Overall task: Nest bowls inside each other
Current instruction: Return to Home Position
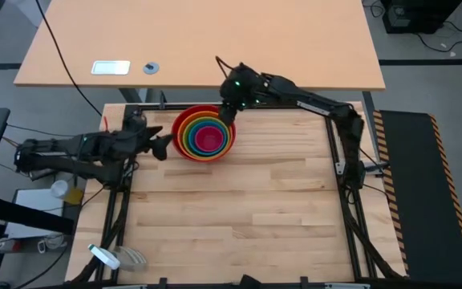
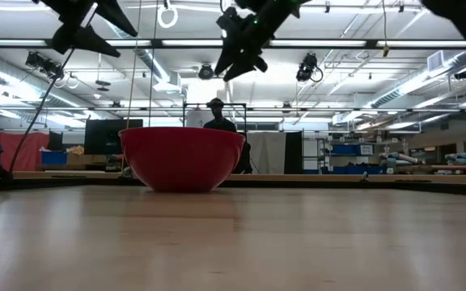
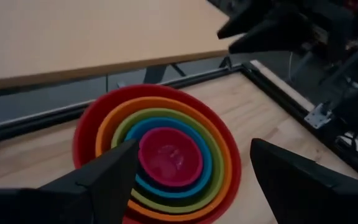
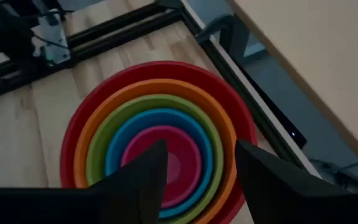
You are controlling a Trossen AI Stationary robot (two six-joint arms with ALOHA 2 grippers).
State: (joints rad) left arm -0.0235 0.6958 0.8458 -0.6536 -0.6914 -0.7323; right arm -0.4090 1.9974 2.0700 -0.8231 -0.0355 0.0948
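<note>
The bowls (image 1: 204, 133) stand nested near the table's far edge: red outermost (image 4: 142, 74), then orange, lime green, blue, and the pink one (image 3: 169, 155) innermost. The red bowl's base rests on the wooden table (image 2: 180, 162). My right gripper (image 1: 229, 107) hangs above the stack's far right rim, open and holding nothing (image 4: 194, 168). My left gripper (image 1: 160, 143) stands open to the left of the stack, raised off the table (image 3: 194, 180).
A tan desk (image 1: 199, 40) lies beyond the table's far edge, behind a black frame rail (image 1: 159, 107). The wood surface (image 1: 239, 217) stretches toward the near edge. A white object (image 1: 107, 257) lies at the near left corner. A person stands in the room behind (image 2: 217, 117).
</note>
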